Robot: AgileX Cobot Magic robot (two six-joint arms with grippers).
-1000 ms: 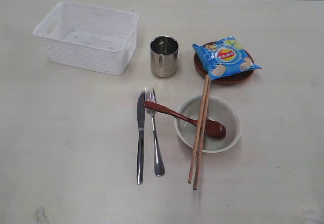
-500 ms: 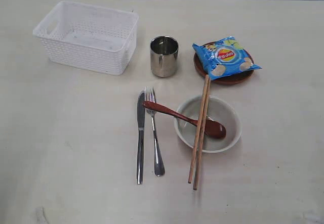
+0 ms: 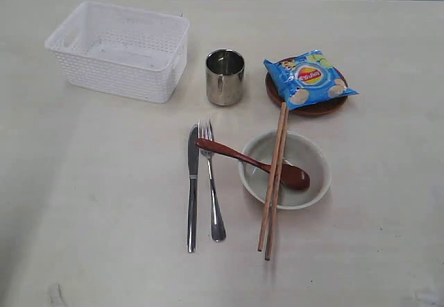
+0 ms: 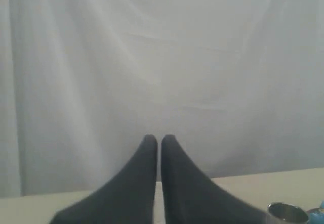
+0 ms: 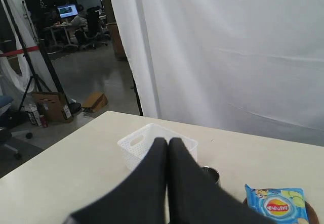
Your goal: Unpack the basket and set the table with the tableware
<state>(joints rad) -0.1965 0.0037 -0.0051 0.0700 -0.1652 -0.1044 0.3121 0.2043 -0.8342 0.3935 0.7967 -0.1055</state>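
The black left gripper (image 4: pixel 158 139) and right gripper (image 5: pixel 167 142) are seen pressed closed, apparently empty. The white perforated plastic basket (image 3: pixel 118 78) is set on the pale cream table (image 3: pixel 90 182), a round steel cup (image 3: pixel 225 78) just beside it.

White basket (image 3: pixel 114 77) empty, upright; tableware (image 3: pixel 312 156) laid out on cream table (image 3: pixel 104 182)

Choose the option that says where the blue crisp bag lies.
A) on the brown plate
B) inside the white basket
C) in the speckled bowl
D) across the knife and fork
A: the blue crisp bag rests on top of the brown plate, whose rim shows from under the bag's lower edge.
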